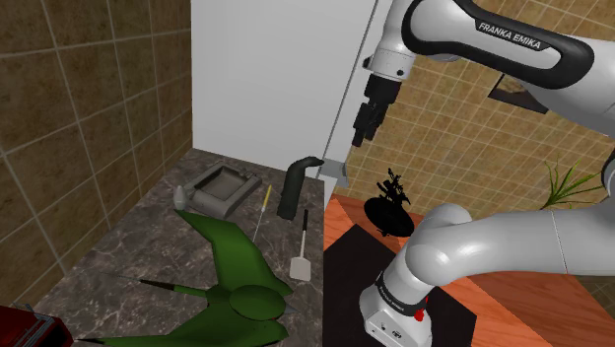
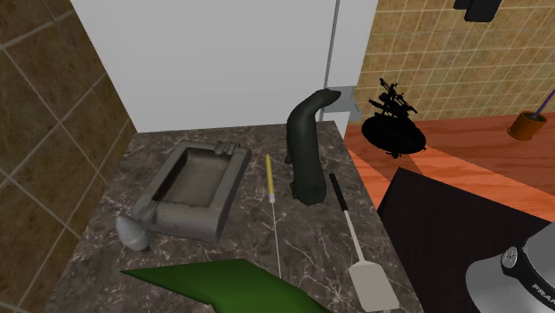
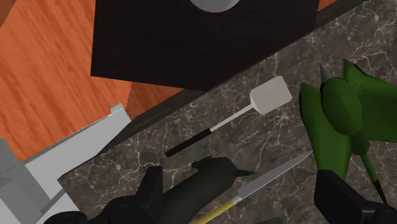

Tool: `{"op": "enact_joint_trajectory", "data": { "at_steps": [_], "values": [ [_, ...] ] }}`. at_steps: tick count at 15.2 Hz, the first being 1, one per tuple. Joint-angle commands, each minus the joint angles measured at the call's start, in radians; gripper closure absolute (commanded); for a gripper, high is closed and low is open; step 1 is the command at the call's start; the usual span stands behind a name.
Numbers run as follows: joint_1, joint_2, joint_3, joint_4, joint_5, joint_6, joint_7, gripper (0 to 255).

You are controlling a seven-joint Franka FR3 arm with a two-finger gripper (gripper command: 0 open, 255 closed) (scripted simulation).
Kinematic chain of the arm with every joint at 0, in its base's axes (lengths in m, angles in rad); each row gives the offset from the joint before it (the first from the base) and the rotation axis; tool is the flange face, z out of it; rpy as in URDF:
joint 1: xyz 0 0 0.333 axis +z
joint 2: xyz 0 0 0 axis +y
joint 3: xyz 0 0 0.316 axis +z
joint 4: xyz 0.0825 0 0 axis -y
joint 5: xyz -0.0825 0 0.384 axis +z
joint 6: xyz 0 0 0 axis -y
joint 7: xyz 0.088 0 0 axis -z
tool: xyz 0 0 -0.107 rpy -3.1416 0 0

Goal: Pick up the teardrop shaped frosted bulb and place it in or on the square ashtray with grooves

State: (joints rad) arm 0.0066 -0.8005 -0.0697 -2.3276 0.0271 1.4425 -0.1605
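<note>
The bulb [image 1: 181, 198] [image 2: 132, 233] is a small grey teardrop lying on the dark marble counter, touching the near corner of the ashtray. The ashtray [image 1: 223, 188] [image 2: 195, 183] is a grey square dish with grooved rims, close to the white wall. My black gripper [image 1: 366, 122] hangs high above the counter's edge, well off to the shoulder view's right of both. In the wrist view its fingers [image 3: 150, 191] stand apart, so the gripper [image 3: 245, 198] is open with nothing held. Far below it lies a dark curved object [image 3: 203, 188].
Beside the ashtray lie a yellow-handled knife [image 2: 272, 206], the dark curved object [image 2: 307, 153] and a white spatula [image 2: 363, 258]. A large green pointed shape [image 1: 232, 286] covers the counter's near part. A black figurine [image 2: 391, 122] stands on the orange table top.
</note>
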Motion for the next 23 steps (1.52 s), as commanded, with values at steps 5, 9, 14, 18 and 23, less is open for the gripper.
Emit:
{"op": "enact_joint_trajectory", "data": {
  "at_steps": [5, 9, 14, 18, 23],
  "values": [
    [0.017, 0.078, 0.055, -0.022, 0.058, 0.104, 0.075, 0],
    [0.034, 0.174, 0.106, -0.021, 0.107, 0.208, 0.145, 0],
    [0.054, 0.317, 0.167, 0.010, 0.155, 0.333, 0.227, 0],
    [0.067, 0.445, 0.210, 0.059, 0.179, 0.424, 0.290, 0],
    [0.082, 0.617, 0.257, 0.151, 0.190, 0.521, 0.370, 0]
  ]
}}
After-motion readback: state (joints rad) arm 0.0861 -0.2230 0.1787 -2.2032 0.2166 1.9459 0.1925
